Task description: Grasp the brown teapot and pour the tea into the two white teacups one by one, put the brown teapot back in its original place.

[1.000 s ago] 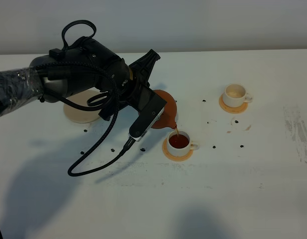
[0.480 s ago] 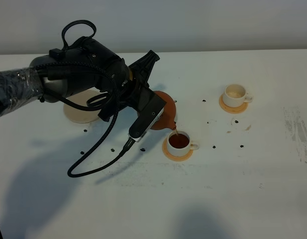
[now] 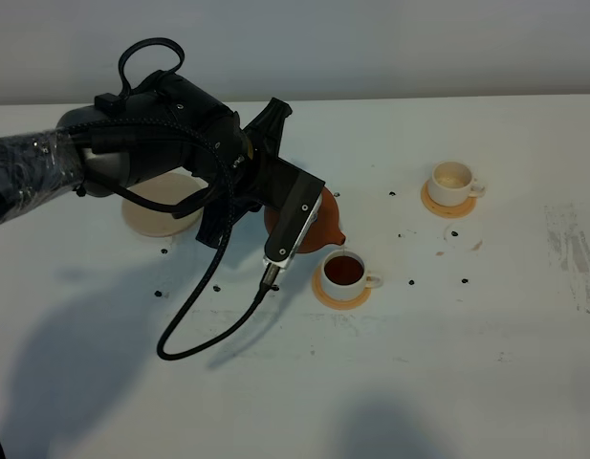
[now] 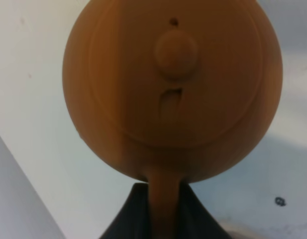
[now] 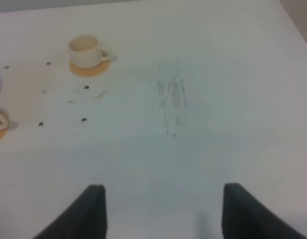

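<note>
While the left claw [image 4: 163, 204] is clenched on the loop handle of the brown teapot [image 3: 325, 220], the pot hangs off the counter [image 3: 447, 344], tipped, spout just above the rim of the near teacup [image 3: 344, 274]. That cup sits on its coaster [image 3: 323, 293] with tea [image 3: 343, 270] close to the brim. Can't see a stream at the spout. Reads to me as first pour about finished. Far teacup [image 3: 452, 180] looks empty, well apart toward the right arm's side. Cream plate [image 3: 146, 218] is bare where visible, half hidden behind the arm. Right claw [image 5: 163, 214] is released, nothing in it, over bare counter.

Next, my guess: level the pot, lift clear, carry across to the far teacup, line the spout over its mouth before tipping. Small target, so slow tilt. Drips on the way look likely; counter is speckled with dark spots [image 3: 412, 282].
</note>
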`<control>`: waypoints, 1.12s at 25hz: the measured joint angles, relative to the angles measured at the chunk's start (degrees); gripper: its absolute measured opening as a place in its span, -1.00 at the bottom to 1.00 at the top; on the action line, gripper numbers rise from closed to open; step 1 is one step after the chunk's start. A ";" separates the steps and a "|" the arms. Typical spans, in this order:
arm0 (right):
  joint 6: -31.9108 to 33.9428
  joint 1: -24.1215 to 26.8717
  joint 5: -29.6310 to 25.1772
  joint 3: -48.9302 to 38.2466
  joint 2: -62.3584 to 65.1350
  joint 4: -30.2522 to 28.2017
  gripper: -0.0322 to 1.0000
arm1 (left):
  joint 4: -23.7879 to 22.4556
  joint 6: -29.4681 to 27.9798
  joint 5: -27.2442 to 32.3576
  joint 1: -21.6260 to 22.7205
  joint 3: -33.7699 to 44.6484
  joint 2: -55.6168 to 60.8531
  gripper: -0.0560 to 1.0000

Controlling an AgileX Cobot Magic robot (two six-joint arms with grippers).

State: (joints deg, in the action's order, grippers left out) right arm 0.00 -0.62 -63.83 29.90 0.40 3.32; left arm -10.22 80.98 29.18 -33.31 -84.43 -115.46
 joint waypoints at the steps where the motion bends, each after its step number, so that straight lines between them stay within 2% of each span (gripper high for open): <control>1: 0.00 0.00 0.00 0.00 0.00 0.00 0.02 | 0.00 -1.08 0.13 0.00 0.00 0.00 -0.75; 6: 0.00 0.00 0.00 0.00 0.00 0.00 0.02 | 1.03 -6.30 1.81 0.00 0.00 0.11 -0.75; 12: 0.00 0.00 0.00 0.00 0.00 0.00 0.02 | 2.54 -22.09 3.33 0.71 0.11 3.64 -0.75; 17: 0.00 0.00 0.00 0.00 0.00 0.00 0.02 | 4.48 -31.38 3.96 2.55 3.81 7.51 -0.75; 22: 0.00 0.00 0.00 0.00 0.00 0.00 0.02 | 9.49 -38.25 4.61 3.52 10.27 9.96 -0.75; 24: 0.00 0.00 0.00 0.00 0.00 0.17 0.02 | 11.14 -41.14 5.31 3.54 10.56 9.97 -0.75; 28: 0.00 0.00 0.00 0.00 0.00 1.03 0.02 | 11.47 -48.11 6.84 3.59 10.56 9.97 -0.75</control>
State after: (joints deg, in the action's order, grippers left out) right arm 0.00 -0.62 -63.83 29.90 0.40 4.35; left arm 1.25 32.87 36.01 -29.72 -73.87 -105.49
